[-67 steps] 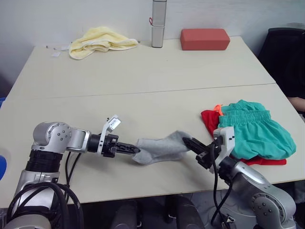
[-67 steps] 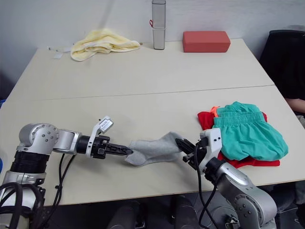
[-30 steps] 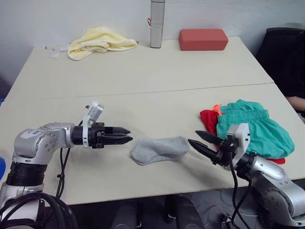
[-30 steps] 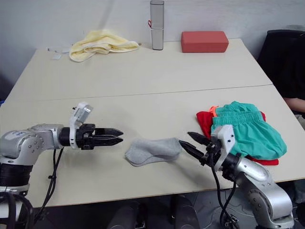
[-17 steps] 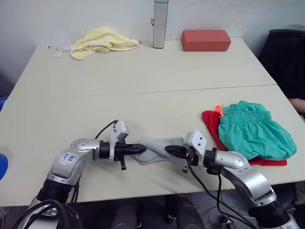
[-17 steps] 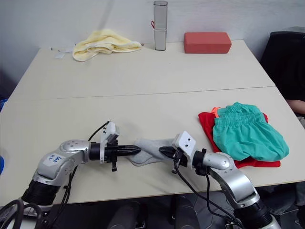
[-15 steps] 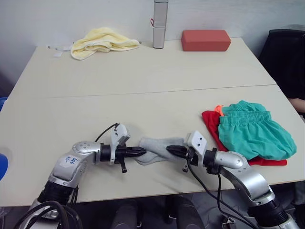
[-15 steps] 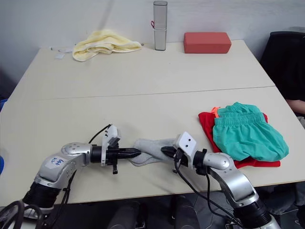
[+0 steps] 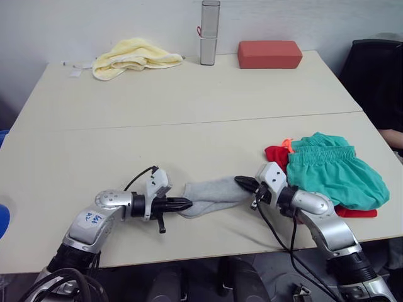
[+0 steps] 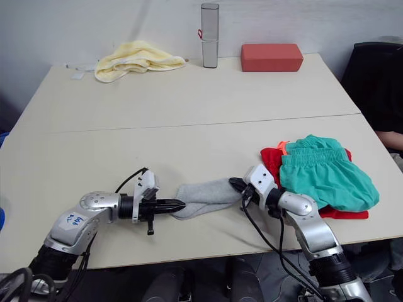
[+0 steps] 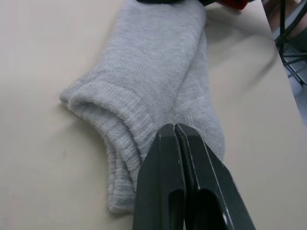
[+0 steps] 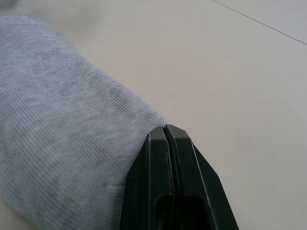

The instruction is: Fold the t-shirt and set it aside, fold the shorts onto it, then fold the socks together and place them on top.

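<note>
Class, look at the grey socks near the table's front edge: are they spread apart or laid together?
Laid together. The socks lie one on the other, two ribbed cuffs stacked at one end, with the left claw and right claw at opposite ends.

- The two head cameras look forward and down across the pale beige table point(image 9: 189, 94) from its near edge, taking in both arms and the far wall; they share almost the whole scene, slightly offset sideways.
- The left wrist camera sits very close, looking along the left gripper point(image 11: 174, 129) over the pair of light grey ribbed socks point(image 11: 153, 81) toward the right side of the table.
- The right wrist camera, equally close, looks along the right gripper point(image 12: 165, 130) at the same socks' other end.
</note>
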You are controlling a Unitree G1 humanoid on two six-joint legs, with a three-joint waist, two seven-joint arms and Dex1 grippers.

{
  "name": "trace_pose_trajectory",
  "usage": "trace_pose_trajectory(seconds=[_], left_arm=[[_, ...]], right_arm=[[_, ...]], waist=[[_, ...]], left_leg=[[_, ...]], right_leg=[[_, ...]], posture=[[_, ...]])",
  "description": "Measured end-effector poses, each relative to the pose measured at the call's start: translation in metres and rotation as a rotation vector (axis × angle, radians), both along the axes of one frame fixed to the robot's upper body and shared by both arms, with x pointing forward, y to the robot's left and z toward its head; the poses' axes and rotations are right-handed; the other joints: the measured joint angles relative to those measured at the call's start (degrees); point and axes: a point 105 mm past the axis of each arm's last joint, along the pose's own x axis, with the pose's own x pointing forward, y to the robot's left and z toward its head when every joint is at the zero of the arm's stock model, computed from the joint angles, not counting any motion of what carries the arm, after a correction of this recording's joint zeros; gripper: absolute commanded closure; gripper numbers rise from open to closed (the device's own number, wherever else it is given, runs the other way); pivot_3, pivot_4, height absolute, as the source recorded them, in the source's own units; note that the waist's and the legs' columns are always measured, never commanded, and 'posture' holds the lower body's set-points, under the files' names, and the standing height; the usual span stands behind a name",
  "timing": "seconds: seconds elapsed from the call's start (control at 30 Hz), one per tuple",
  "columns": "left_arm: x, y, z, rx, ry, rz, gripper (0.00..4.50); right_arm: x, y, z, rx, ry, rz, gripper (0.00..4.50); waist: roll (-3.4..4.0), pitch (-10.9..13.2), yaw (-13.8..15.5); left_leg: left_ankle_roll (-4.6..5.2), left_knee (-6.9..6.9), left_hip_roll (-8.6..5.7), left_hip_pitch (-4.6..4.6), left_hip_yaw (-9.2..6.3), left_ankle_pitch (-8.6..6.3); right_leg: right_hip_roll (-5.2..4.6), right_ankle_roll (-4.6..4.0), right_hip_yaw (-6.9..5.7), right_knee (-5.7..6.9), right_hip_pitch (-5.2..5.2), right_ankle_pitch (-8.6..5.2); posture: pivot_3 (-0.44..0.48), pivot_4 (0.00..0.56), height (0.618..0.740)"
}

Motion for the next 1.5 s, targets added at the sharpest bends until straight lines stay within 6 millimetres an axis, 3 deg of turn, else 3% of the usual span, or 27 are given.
trace_pose_trajectory(seconds=[0.1, 0.23, 0.37, 0.5, 0.8, 1.17, 1.4, 1.5], left_arm=[[-0.001, 0.005, 0.0, 0.006, -0.018, -0.044, 4.45], [-0.004, 0.011, 0.002, -0.006, -0.028, -0.105, 4.45], [-0.012, 0.009, 0.015, -0.072, 0.005, -0.176, 4.45], [-0.015, 0.004, 0.021, -0.053, -0.023, -0.213, 4.45], [-0.004, -0.019, 0.0, 0.008, -0.059, -0.109, 4.45], [-0.013, -0.003, -0.004, 0.057, -0.039, -0.078, 4.45], [-0.019, 0.004, 0.0, 0.002, -0.085, -0.119, 4.45], [-0.019, 0.006, 0.015, -0.088, -0.117, -0.122, 4.45]], right_arm=[[0.002, -0.002, 0.003, 0.013, -0.028, -0.003, 4.5], [-0.002, -0.006, 0.027, 0.086, -0.099, 0.033, 4.5], [-0.026, 0.005, 0.048, 0.139, -0.115, 0.179, 4.5], [-0.046, 0.02, 0.027, 0.089, -0.011, 0.276, 4.5], [-0.037, 0.021, -0.01, -0.016, 0.056, 0.182, 4.5], [-0.009, -0.016, -0.001, -0.013, -0.008, 0.003, 4.5], [-0.015, -0.021, 0.01, 0.049, -0.035, 0.045, 4.5], [-0.022, -0.018, 0.017, 0.09, -0.017, 0.074, 4.5]], waist=[[0.0, 0.0, -0.1], [0.01, 0.0, 0.0], [0.0, 0.0, 0.0], [0.0, 0.0, 0.1], [-0.02, 0.0, 0.2], [0.03, 0.0, 0.1], [0.04, 0.0, 0.0], [0.03, 0.0, 0.0]], left_leg=[[0.0, -0.01, 0.0, -0.01, 0.01, 0.0], [0.0, 0.0, 0.0, -0.08, 0.0, 0.0], [0.02, 0.01, 0.02, -0.13, -0.07, -0.01], [0.07, 0.09, 0.0, -0.13, -0.08, -0.03], [0.08, 0.16, -0.02, -0.12, -0.06, -0.03], [0.06, 0.22, 0.01, -0.03, -0.08, -0.05], [0.05, 0.17, 0.02, -0.09, -0.07, -0.05], [0.05, 0.19, 0.03, -0.11, -0.08, -0.05]], right_leg=[[0.0, 0.0, 0.0, 0.0, -0.01, 0.0], [0.0, 0.0, -0.02, 0.0, -0.04, 0.0], [0.0, 0.0, -0.07, 0.11, -0.03, 0.0], [-0.01, 0.02, -0.09, 0.06, 0.02, 0.01], [-0.02, 0.03, -0.07, 0.07, 0.01, 0.01], [-0.03, 0.01, -0.02, 0.07, 0.06, 0.01], [-0.03, -0.01, -0.04, 0.05, 0.0, 0.0], [-0.03, 0.0, -0.05, 0.05, -0.01, 0.0]], posture=[[0.0, 0.15, 0.74], [0.0, 0.15, 0.74], [0.0, 0.15, 0.74], [0.0, 0.15, 0.74], [0.0, 0.15, 0.74], [0.0, 0.15, 0.74], [0.0, 0.15, 0.74], [0.0, 0.15, 0.74]])
